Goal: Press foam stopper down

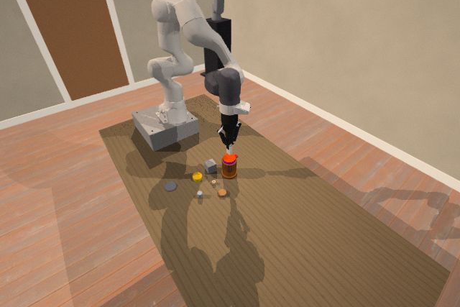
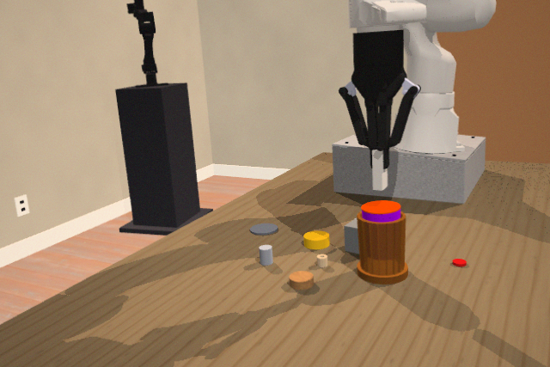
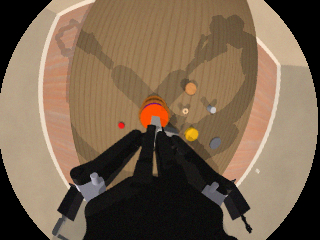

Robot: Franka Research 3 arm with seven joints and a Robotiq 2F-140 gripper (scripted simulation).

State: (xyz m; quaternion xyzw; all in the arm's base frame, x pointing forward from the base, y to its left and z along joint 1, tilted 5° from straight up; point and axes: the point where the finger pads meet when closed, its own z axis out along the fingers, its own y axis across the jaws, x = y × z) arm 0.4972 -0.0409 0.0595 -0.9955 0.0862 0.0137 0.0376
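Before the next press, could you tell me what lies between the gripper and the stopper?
Nothing: in the exterior view a bare gap separates the shut gripper from the stopper.

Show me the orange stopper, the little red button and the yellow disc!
orange stopper (image 2: 381, 206), exterior view, its flat top.
little red button (image 2: 459, 262), exterior view, its top face.
yellow disc (image 2: 316, 235), exterior view, its top face.

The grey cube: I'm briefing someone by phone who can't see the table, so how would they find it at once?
Start at the brown ribbed jar with the orange-topped stopper, below the shut hand. The grey cube is tucked just behind the jar, beside the yellow disc. It is the only boxy piece; its neighbours are all round.
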